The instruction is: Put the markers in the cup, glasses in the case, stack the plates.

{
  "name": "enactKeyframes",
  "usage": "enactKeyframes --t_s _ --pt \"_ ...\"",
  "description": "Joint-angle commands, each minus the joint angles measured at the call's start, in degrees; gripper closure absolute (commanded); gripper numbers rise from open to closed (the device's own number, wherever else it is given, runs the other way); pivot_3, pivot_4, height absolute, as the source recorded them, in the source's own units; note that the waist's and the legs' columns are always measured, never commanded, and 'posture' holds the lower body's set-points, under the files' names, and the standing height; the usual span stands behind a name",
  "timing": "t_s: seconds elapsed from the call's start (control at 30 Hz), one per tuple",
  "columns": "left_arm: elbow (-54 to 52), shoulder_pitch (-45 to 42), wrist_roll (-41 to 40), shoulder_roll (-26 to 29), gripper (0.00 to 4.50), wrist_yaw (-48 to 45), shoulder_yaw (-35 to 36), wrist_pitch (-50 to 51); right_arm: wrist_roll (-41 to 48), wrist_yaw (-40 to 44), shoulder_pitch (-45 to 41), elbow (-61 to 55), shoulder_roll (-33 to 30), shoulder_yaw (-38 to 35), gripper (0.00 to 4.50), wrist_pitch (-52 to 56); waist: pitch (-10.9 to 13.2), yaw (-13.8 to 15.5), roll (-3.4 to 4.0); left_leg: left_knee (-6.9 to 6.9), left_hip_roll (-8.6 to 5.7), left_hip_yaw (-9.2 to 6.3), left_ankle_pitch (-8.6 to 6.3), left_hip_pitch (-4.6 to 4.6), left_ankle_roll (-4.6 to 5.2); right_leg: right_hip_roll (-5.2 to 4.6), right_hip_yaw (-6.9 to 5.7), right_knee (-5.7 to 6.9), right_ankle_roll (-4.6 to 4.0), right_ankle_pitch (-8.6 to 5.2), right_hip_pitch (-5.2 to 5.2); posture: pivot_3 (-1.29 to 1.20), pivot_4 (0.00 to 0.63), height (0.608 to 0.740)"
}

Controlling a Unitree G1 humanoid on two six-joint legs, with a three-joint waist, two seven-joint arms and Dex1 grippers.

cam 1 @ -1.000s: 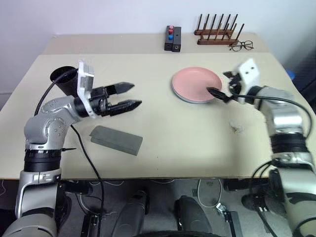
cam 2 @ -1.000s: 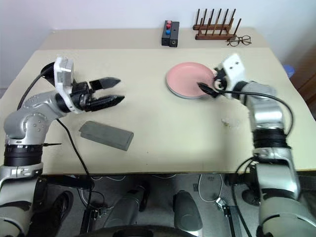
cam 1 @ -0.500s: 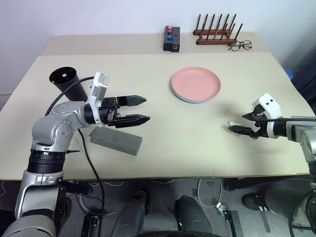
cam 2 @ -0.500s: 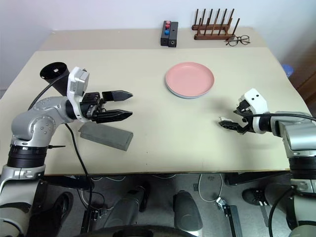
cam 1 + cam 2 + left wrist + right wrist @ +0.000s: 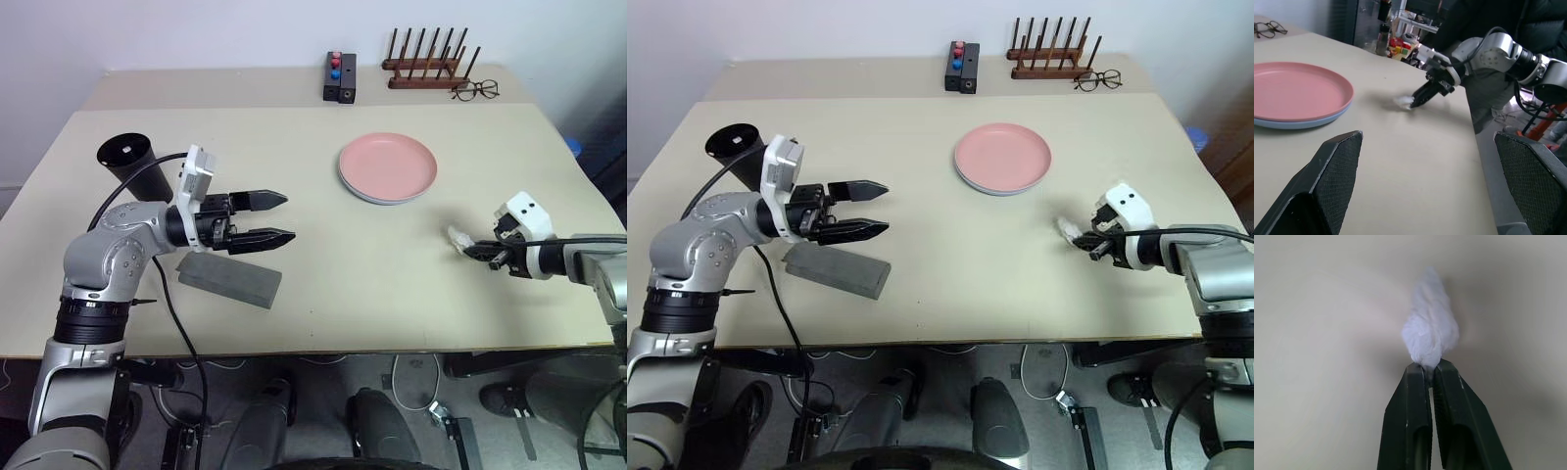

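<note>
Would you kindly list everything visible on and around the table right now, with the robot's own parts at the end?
Table: one, beige, bearing everything below.
Plates: two stacked, pink on top of light blue, centre-right of the table.
Cup: one, black, far left.
Case: one, grey, shut, near left, below the left gripper.
White wad: one, crumpled, near right, pinched at its edge.
Black block: one, with red and blue knobs, at the far edge.
Wooden rack: one, brown pegs, far right.
Spectacles: one pair, thin-framed, beside the rack.
Left gripper: black fingers open, hovering above the table.
Right gripper: black fingers shut on the white wad.
</note>
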Motion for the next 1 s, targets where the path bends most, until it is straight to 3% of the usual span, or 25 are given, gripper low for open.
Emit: enactKeyframes --t_s 0.03,0.23,0.47,0.57,0.8,1.0 --pt "-1.04 0.21 0.35 0.33 0.0 0.2 0.98 -1.62 1.62 -0.88 -2.54 -0.28 1.45 -2.21 4.47 -1.18 0.0 0.01 0.0 0.0 0.0 0.0 0.0 0.0 0.0 0.0 0.0 -0.01 0.0 0.0 0.0 0.0 0.15 0.738" --pt "4.39 -2.67 5.2 -2.91 0.0 5.69 2.78 -10.56 4.88 -6.72 -13.29 3.4 9.56 -7.92 4.47 -8.58 0.0 -0.14 0.0 0.01 0.02 0.02 0.0 0.01 0.0 0.01 0.0 -0.01 0.01 0.01 0.01 0.0 0.15 0.738" --pt "9.47 -2.94 9.52 -2.97 0.0 8.95 3.03 -15.58 -4.62 -20.29 -24.81 21.13 25.78 -1.35 4.47 -27.31 -0.03 -0.29 -0.08 -0.06 0.01 -0.01 0.02 0.03 -0.01 0.05 -0.01 -0.01 0.02 0.01 -0.01 0.0 0.15 0.738" --pt "7.96 -2.13 8.44 -3.08 0.0 10.1 4.13 -14.69 -6.23 -21.61 -28.57 28.96 28.35 -0.91 3.62 -31.17 0.0 -0.26 -0.03 -0.08 0.01 -0.01 0.15 0.01 -0.22 0.08 -0.01 0.01 0.02 0.02 -0.05 0.0 0.15 0.738" --pt "3.36 1.68 7.31 -2.39 0.0 12.41 6.68 -14.15 -6.88 -18.68 -32.69 36.39 27.51 -0.54 0.07 -35.15 0.0 -0.27 -0.02 -0.06 -0.07 -0.07 0.19 0.01 -0.19 0.1 -0.03 0.03 0.04 0.03 -0.03 0.0 0.15 0.738" --pt "-0.65 6.09 2.71 0.34 0.0 10.51 10.87 -11.83 0.89 -9.8 -29.31 24.82 28.41 -3.59 0.07 -34.37 0.0 -0.9 -0.02 -0.12 -0.03 -0.08 0.1 0.02 -0.06 0.08 -0.01 0.06 0.03 0.02 -0.07 0.0 0.15 0.738"
